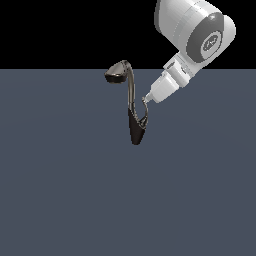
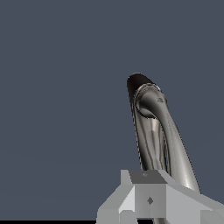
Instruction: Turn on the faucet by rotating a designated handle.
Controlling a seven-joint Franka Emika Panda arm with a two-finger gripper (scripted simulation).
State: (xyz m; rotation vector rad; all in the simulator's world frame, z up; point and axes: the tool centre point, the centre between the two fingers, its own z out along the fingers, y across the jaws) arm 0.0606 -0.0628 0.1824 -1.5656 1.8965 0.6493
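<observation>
Grey finger blocks of the gripper fill the near edge of the wrist view, and right beyond them a shiny curved metal tube rises toward a dark rounded end. That tube belongs to the faucet; whether it is the neck or the short lever is hard to say from this close angle.

From the exterior view the picture is clearer. The faucet stands on the flat grey-blue surface, its black tapered base at the bottom, the slim neck climbing up to the flat grey spout head, which points toward the exterior view's left. The handle, a thin dark lever with a hooked tip, branches off the base on the exterior view's right. The arm's white wrist comes down at a slant from the upper right of that view, and the gripper tip sits at the top of the handle, touching it or very nearly so.

Whether the fingers are spread, closed, or pinching the lever cannot be told; the tip is too small in one view and cropped in the other.

As for progress, the approach looks done: the tool is at the lever. The handle appears to sit close alongside the neck, so the turn itself seems mostly or wholly ahead. What remains is to push or sweep the lever around the base.
</observation>
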